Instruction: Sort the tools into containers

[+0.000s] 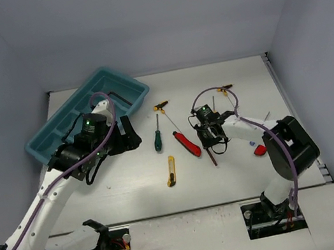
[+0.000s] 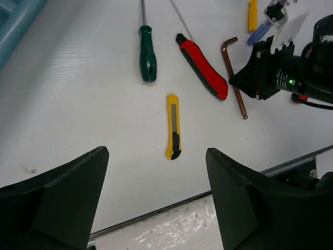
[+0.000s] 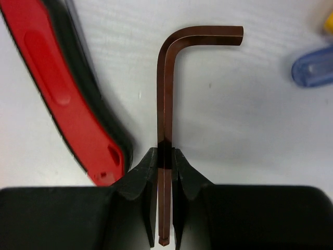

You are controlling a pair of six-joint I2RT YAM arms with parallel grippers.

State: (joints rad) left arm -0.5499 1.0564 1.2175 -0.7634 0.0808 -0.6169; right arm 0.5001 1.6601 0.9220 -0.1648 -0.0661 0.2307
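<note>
My right gripper is shut on the long leg of a brown L-shaped hex key, held at a slant with its short leg pointing right. From above, that gripper sits just right of the red utility knife. The left gripper hangs open and empty above the table, beside the teal tray. Ahead of it lie a yellow utility knife, a green screwdriver, the red knife and the hex key.
A yellow-black T-handle driver lies behind the green screwdriver. A blue handle and an orange tool lie beyond the right gripper. A small red item sits by the right arm. The table's front edge runs well clear of the left fingers.
</note>
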